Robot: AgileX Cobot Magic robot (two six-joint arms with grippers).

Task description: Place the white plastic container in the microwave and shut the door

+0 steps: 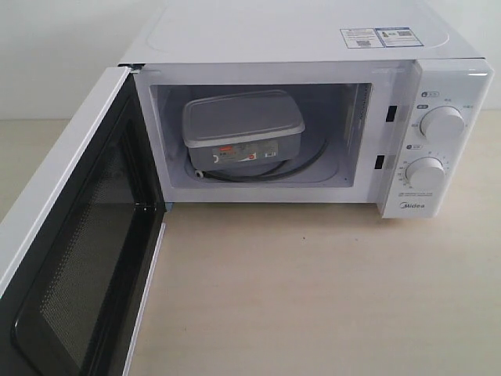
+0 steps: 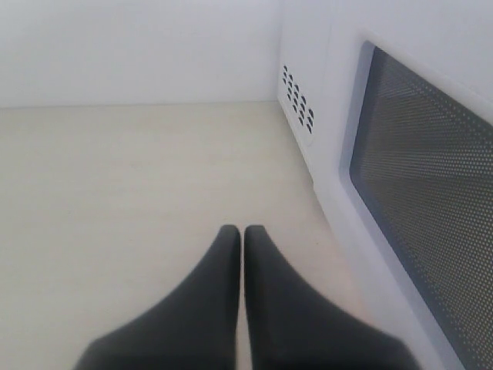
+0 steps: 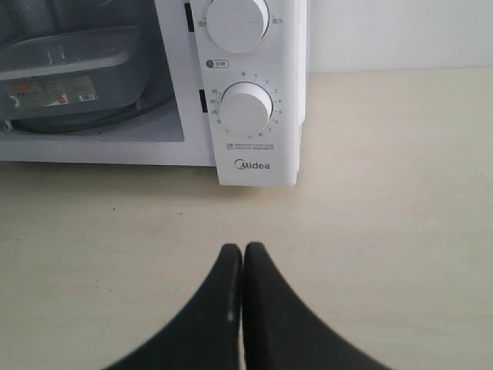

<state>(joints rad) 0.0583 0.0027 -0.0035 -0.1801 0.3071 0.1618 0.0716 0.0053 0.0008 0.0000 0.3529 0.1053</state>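
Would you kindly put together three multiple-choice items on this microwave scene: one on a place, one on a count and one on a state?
1. Where is the translucent white rectangular plastic container?
A. On the table in front of the oven
B. Inside the white boxy microwave
C. On top of the oven

2. How many round white knobs does the right panel carry?
A. One
B. Three
C. Two

3. In what state is the white door with its black mesh-lined inner face?
A. Swung wide open
B. Fully shut
C. Taken off and lying flat on the table

Answers:
1 B, since the container sits within the open cavity.
2 C, since one knob sits above the other beside the cavity.
3 A, since the door's inner face is turned outward and the cavity is exposed.
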